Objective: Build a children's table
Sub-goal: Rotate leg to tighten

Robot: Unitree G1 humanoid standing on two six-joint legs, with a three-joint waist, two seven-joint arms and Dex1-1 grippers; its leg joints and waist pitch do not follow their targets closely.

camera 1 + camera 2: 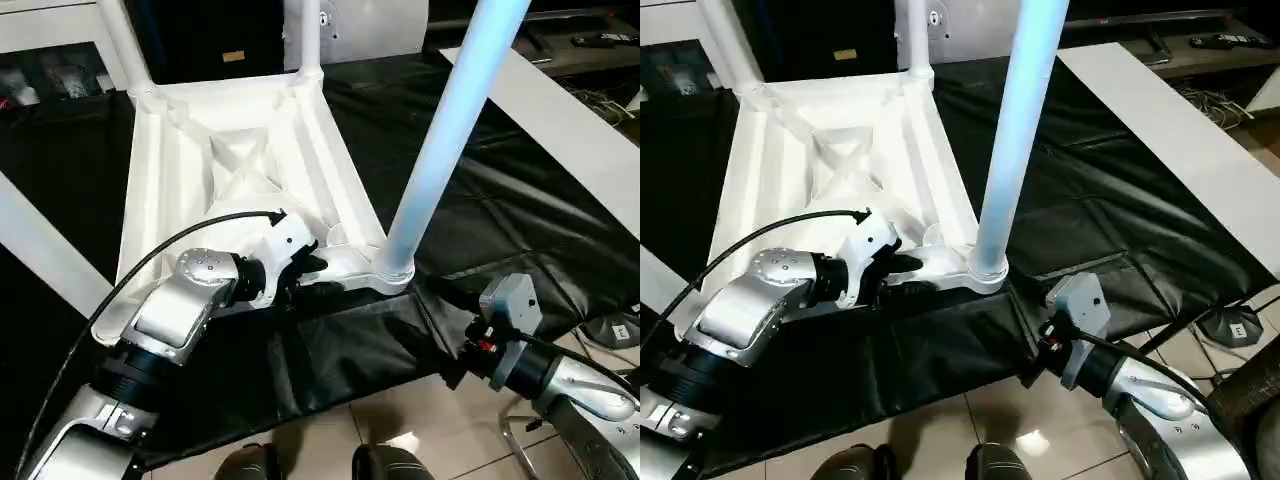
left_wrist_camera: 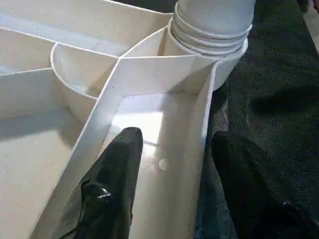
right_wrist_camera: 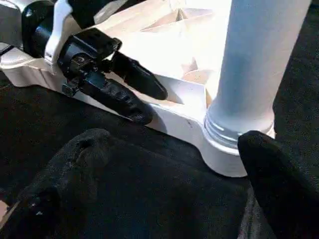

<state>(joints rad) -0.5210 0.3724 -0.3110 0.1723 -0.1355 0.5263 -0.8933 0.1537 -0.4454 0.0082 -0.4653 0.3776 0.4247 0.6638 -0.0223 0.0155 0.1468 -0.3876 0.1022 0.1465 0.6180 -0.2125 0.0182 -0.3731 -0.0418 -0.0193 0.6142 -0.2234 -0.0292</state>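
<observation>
The children's table top [image 1: 170, 180] lies upside down on the black cloth, ribs up. A thick white leg [image 1: 440, 150] stands in its near right corner socket [image 1: 392, 270]. Two more legs [image 1: 305, 35] [image 1: 125, 45] rise from the far corners. My left gripper [image 2: 177, 134] is open and straddles the near rim wall [image 2: 202, 144] beside that socket. One finger [image 2: 117, 179] is inside the rib compartment, the other [image 2: 249, 189] is outside over the cloth. My right gripper [image 3: 174, 144] is wide open and low, just in front of the socket, holding nothing.
The black cloth [image 1: 520, 230] hangs over the work surface's near edge, with tiled floor [image 1: 420, 420] below. A long white board [image 1: 570, 130] lies at the right and a white bar [image 1: 40, 250] crosses at the left. My dark feet [image 1: 250, 465] show at the bottom.
</observation>
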